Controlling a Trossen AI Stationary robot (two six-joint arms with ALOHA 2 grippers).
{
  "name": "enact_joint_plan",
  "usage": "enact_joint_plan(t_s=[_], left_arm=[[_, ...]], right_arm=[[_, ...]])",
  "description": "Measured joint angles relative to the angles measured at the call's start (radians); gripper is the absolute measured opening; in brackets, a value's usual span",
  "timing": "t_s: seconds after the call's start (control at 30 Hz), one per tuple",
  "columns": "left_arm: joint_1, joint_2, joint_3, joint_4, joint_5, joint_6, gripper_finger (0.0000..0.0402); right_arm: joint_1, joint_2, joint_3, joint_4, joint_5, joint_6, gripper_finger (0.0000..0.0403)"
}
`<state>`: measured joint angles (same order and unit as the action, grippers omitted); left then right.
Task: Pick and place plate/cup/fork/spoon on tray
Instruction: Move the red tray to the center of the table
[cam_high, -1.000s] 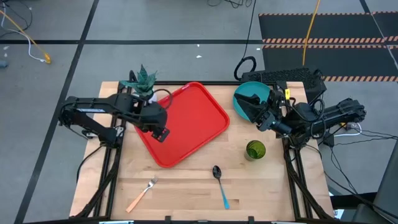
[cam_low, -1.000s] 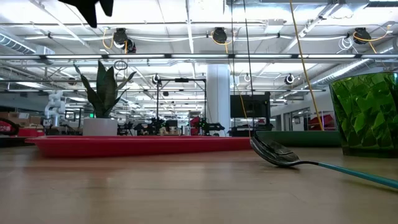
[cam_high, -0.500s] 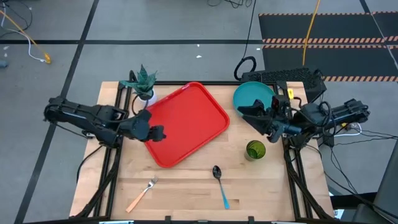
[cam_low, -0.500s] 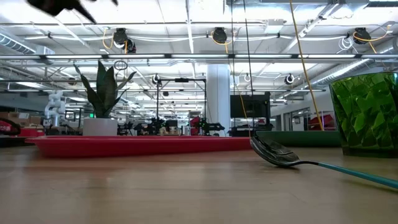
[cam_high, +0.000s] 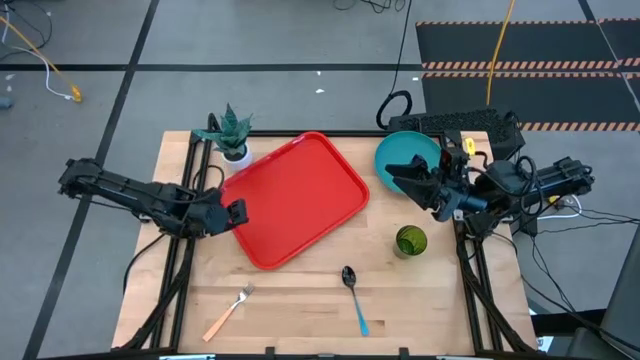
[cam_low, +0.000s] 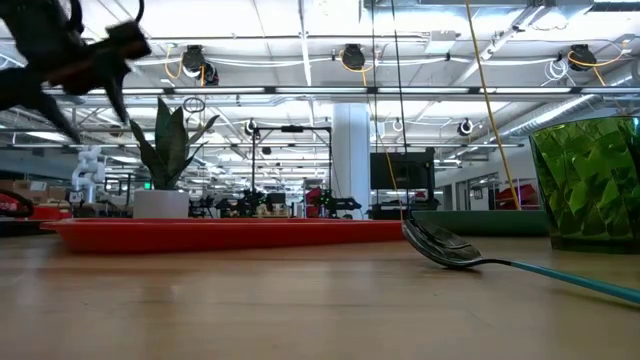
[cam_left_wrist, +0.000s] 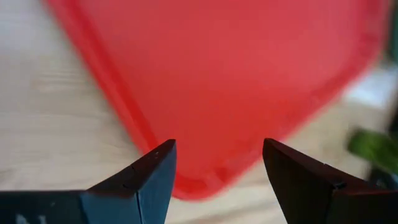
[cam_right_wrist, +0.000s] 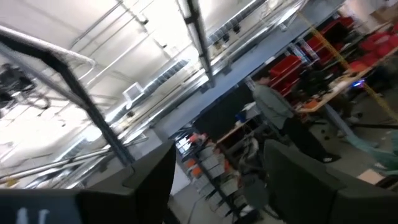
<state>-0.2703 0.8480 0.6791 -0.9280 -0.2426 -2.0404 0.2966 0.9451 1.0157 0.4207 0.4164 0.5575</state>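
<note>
The red tray (cam_high: 300, 195) lies slantwise on the table's middle. My left gripper (cam_high: 236, 213) is open and empty at the tray's left rim; its wrist view looks over the tray (cam_left_wrist: 224, 74) between the fingers (cam_left_wrist: 217, 168). The teal plate (cam_high: 410, 152) lies at the far right. My right gripper (cam_high: 400, 180) is open and empty over the plate's near edge, and its wrist view (cam_right_wrist: 217, 168) looks up into the room. The green cup (cam_high: 410, 241) stands near the right edge. The spoon (cam_high: 352, 292) and the fork (cam_high: 228, 312) lie flat near the front edge.
A white pot with a green plant (cam_high: 230, 138) stands at the tray's far left corner. In the low view the cup (cam_low: 590, 180) and the spoon's bowl (cam_low: 440, 245) are close, and the tray's rim (cam_low: 230, 232) is behind. A person (cam_right_wrist: 273, 106) stands in the room.
My left gripper has drawn back from over the tray's left part toward the table's left and near edges, and now stands at the tray's left rim. It has also come down. My right gripper has shifted a little toward the table's near edge over the plate.
</note>
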Motion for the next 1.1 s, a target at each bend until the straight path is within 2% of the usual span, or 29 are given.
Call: enact_joint_plan(t_s=[0.13,0.27,0.4,0.67,0.8,0.93,1.1], left_arm=[[0.000,0.028,-0.049,-0.022,0.002,-0.119,0.0241],[0.000,0.057,-0.087,-0.050,0.070,-0.193,0.0241],[0.000,0.077,-0.106,-0.060,0.120,-0.210,0.0241],[0.004,0.097,-0.165,-0.052,0.138,-0.296,0.0241],[0.030,0.097,-0.210,0.037,0.121,-0.302,0.0241],[0.058,0.097,-0.251,0.184,0.054,-0.298,0.0241],[0.074,0.097,-0.281,0.226,0.054,-0.276,0.0241]], right_arm=[[-0.002,0.000,0.000,0.001,0.005,-0.005,0.0239],[-0.003,0.000,0.000,-0.003,0.006,-0.005,0.0239],[-0.003,0.000,0.000,-0.007,0.003,-0.005,0.0239],[-0.002,0.000,0.000,-0.008,-0.001,-0.020,0.0239],[-0.002,0.000,0.000,-0.007,-0.002,-0.020,0.0239],[-0.002,0.000,0.000,-0.007,-0.002,-0.005,0.0239],[-0.002,-0.001,0.000,-0.007,-0.002,0.006,0.0239]])
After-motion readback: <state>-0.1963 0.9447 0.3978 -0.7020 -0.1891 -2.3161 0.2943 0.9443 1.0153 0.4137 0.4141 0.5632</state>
